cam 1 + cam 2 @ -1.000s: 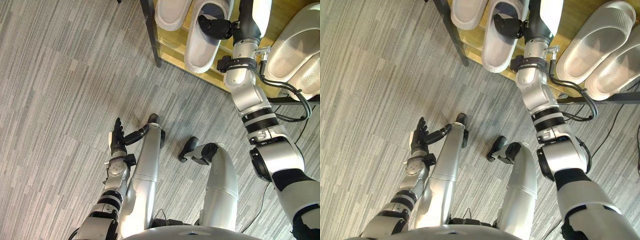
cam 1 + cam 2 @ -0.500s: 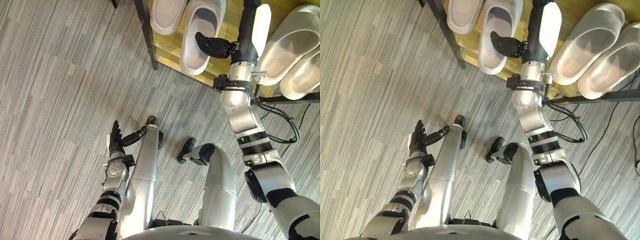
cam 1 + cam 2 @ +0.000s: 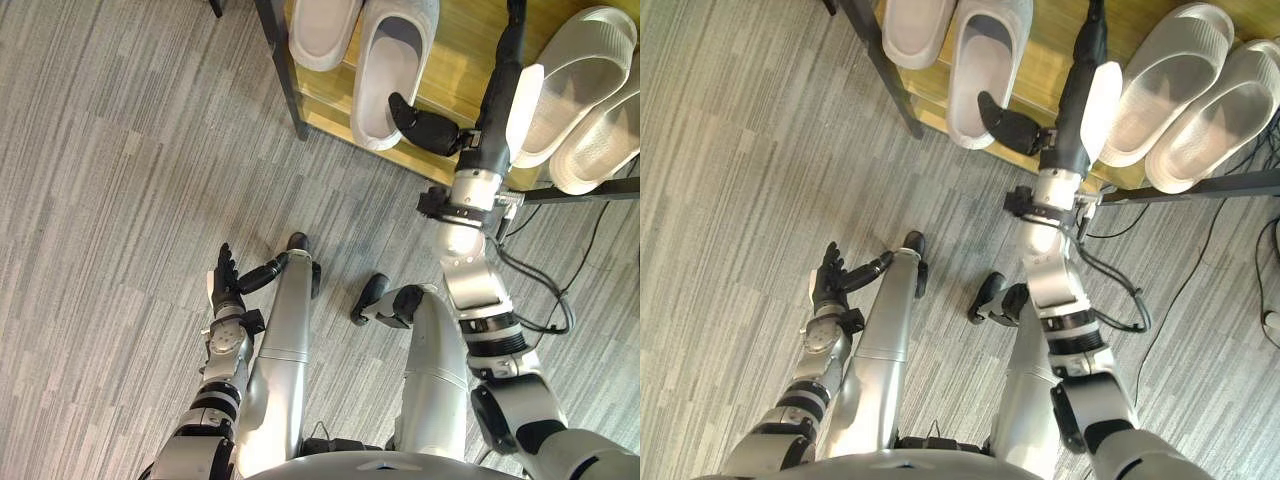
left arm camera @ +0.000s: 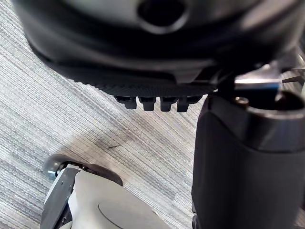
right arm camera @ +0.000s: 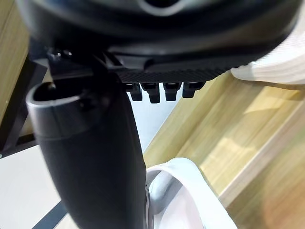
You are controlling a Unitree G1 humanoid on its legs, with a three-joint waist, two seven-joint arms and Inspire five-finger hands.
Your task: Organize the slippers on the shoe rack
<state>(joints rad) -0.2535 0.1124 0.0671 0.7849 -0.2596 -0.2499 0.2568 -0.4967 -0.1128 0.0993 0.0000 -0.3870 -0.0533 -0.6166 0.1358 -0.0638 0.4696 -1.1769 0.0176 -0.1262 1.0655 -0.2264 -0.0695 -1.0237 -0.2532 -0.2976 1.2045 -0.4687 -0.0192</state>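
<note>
Shoe rack [image 3: 458, 55]: four slippers [image 3: 575, 70] carried, two towards each end. Right hand [image 3: 497, 120] held over its middle, fingers straight, thumb beside the front-edge slipper [image 3: 392, 60]; the heel is best nudged squarely inward. Left hand [image 3: 222, 282] hung, fingers straight.

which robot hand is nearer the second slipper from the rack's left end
Right. The right robot hand reaches over the rack, its thumb right beside that slipper. The left robot hand hangs low over the floor, well clear of the rack.

floor [image 3: 120, 150]: grey streaked carpet planks | small dark mark [image 4: 113, 145]: on the carpet
</note>
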